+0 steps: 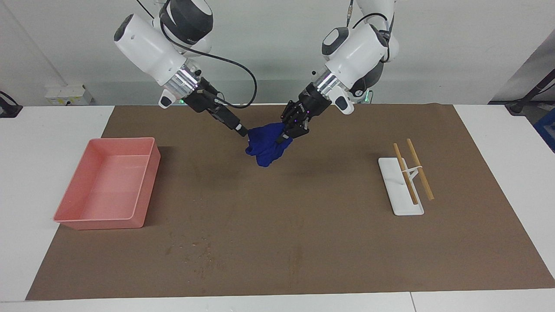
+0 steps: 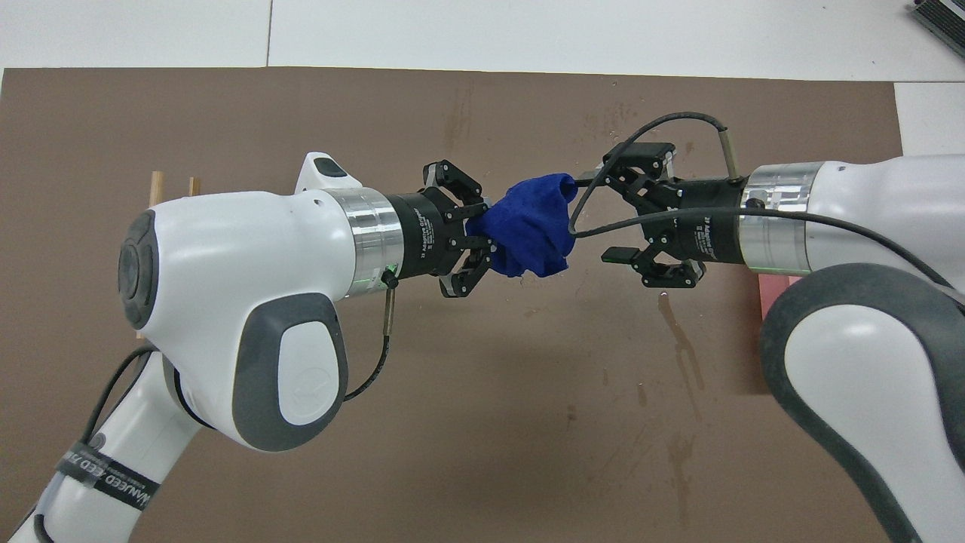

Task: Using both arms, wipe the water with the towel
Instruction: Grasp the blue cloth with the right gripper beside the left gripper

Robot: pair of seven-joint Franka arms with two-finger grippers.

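The left gripper (image 2: 482, 243) is clamping the towel (image 2: 530, 232) above the mat (image 1: 303, 225); the right gripper (image 2: 595, 219) is gaping open beside it, wiping seemingly not begun

Two white robot arms, each with one black hand: left hand (image 1: 289, 130) (image 2: 482, 240), right hand (image 1: 243, 130) (image 2: 607, 219). One navy towel (image 1: 266, 145) (image 2: 531, 226). One pink tray (image 1: 108, 188). One white rack (image 1: 399, 190) carrying two wooden sticks (image 1: 412, 171). One brown mat (image 1: 286, 242) (image 2: 482, 452) on one white tabletop (image 1: 26, 173) (image 2: 528, 34).
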